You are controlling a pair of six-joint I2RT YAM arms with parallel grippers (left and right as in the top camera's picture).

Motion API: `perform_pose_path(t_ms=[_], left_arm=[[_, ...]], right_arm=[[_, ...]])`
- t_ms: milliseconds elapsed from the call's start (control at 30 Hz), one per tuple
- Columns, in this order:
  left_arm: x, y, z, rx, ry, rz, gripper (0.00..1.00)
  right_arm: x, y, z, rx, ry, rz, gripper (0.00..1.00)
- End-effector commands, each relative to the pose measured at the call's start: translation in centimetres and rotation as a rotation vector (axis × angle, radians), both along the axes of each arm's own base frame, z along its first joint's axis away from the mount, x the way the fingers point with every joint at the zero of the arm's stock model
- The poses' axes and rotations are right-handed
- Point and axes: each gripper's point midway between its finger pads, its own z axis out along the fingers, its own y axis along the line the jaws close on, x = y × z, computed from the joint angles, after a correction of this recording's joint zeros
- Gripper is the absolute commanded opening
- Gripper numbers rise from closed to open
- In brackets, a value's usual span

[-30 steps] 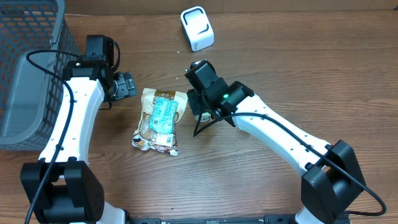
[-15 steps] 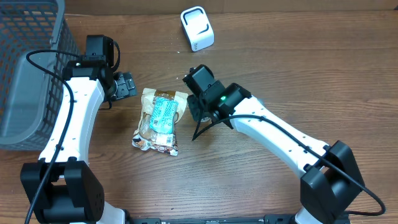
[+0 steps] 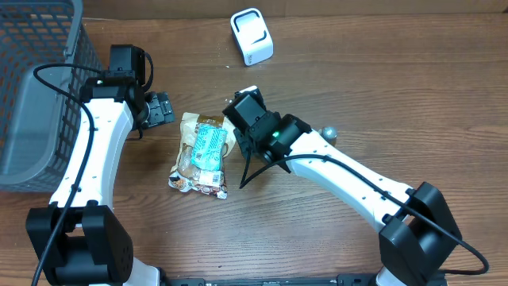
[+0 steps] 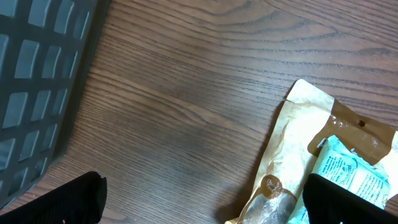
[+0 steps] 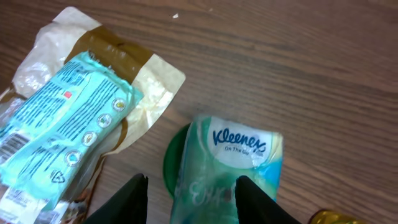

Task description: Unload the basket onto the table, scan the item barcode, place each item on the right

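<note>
Since the right gripper hovers part-open over the Kleenex pack, label toward its camera, likely to carry it to the scanner well ahead, the left gripper hangs spread wide beside the snack bag.

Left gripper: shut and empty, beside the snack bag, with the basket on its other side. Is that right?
No. The left gripper is open, not shut: the left wrist view shows its fingers wide apart with bare table between. The rest holds: empty, beside the snack bag, basket on its other side.
</note>
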Motion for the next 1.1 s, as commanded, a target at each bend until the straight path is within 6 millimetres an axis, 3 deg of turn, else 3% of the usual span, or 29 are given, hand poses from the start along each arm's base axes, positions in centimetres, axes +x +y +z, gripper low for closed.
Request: perform_pose_path(t_ms=[0, 133, 233, 300, 400, 467, 567, 733, 900, 1067], left_arm=[[0.4, 0.0, 0.6, 0.008, -0.017, -0.018, 0.99], [0.4, 0.0, 0.6, 0.008, -0.017, -0.018, 1.00], [0.4, 0.0, 0.6, 0.008, -0.017, -0.018, 1.00], [0.4, 0.0, 0.6, 0.008, -0.017, -0.018, 0.99], [0.4, 0.0, 0.6, 0.008, -0.017, -0.018, 1.00], [0.4, 0.0, 0.6, 0.008, -0.017, -0.018, 1.00], [0.4, 0.0, 0.6, 0.008, -0.017, -0.018, 1.00], [0.4, 0.0, 0.6, 0.008, -0.017, -0.018, 1.00], [0.4, 0.0, 0.6, 0.008, -0.017, -0.018, 0.99], [0.4, 0.0, 0.6, 0.008, -0.017, -0.018, 1.00]], right_arm=[[0.1, -0.3, -1.8, -0.068, -0.002, -0.011, 0.43], [0.1, -0.2, -3.4, -0.091, 0.020, -0.007, 0.42], [0.0, -0.2, -4.4, -0.107, 0.038, -0.010, 0.34], [-0.1, -0.1, -4.6, -0.102, 0.044, -0.006, 0.21], [0.0, 0.2, -4.1, -0.084, 0.040, -0.002, 0.13], [0.3, 0.5, -3.4, -0.074, 0.029, -0.002, 0.04], [0.7, 0.9, -1.4, -0.046, 0.003, -0.003, 0.04], [0.8, 1.1, 4.0, 0.057, -0.028, -0.042, 0.04], [-3.1, 2.5, 7.6, 0.259, 0.132, 0.054, 0.04], [-5.5, 1.7, 8.2, 0.366, 0.304, 0.052, 0.04]])
